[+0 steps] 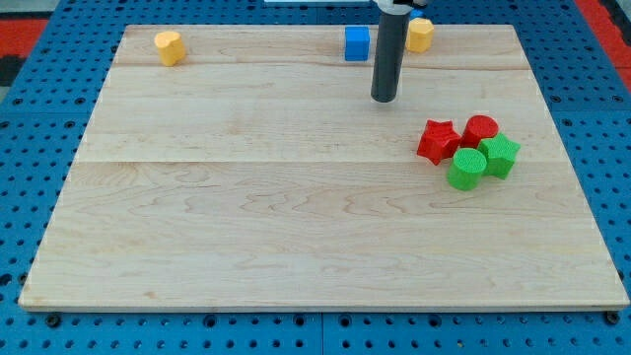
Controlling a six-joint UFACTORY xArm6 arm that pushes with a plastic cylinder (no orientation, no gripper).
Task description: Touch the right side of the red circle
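Observation:
The red circle lies at the view's right middle of the wooden board. It touches a red star on its left and a green star-like block below it. A green circle sits just below the group. My tip stands up and to the left of the red circle, well apart from it, and touches no block.
A blue cube and a yellow block sit at the board's top edge on either side of the rod. Another yellow block is at the top left corner. Blue pegboard surrounds the board.

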